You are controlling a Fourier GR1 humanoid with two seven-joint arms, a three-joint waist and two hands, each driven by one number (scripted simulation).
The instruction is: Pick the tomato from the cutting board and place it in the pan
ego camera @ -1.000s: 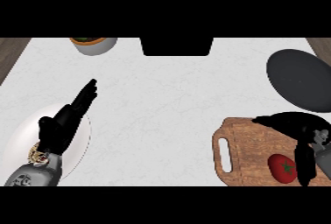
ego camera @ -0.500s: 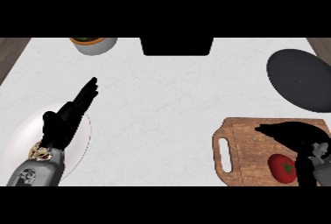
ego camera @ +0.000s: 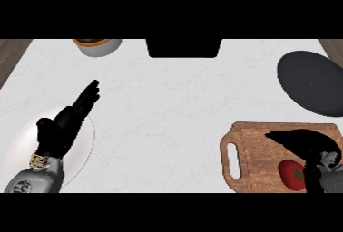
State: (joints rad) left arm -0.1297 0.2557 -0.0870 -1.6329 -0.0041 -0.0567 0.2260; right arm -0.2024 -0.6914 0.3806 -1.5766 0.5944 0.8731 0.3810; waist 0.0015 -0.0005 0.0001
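A red tomato [ego camera: 292,174] lies on the wooden cutting board [ego camera: 251,136] at the lower right. My right hand [ego camera: 309,145] hovers right over it, fingers curled downward and spread beside the tomato, which still shows at the hand's left. The dark pan [ego camera: 313,82] sits at the right edge, beyond the board. At the lower left my left hand [ego camera: 67,124] rests open with straight fingers pointing up and to the right, over a white plate [ego camera: 84,149].
A grey bowl [ego camera: 98,46] with something orange and green inside stands at the back left. A black block [ego camera: 183,47] sits at the back centre. Wooden strips show at both far corners of the white counter.
My right hand has drawn back toward the lower right and come lower over the tomato. The left hand has shifted slightly. The tomato has stayed on the board.
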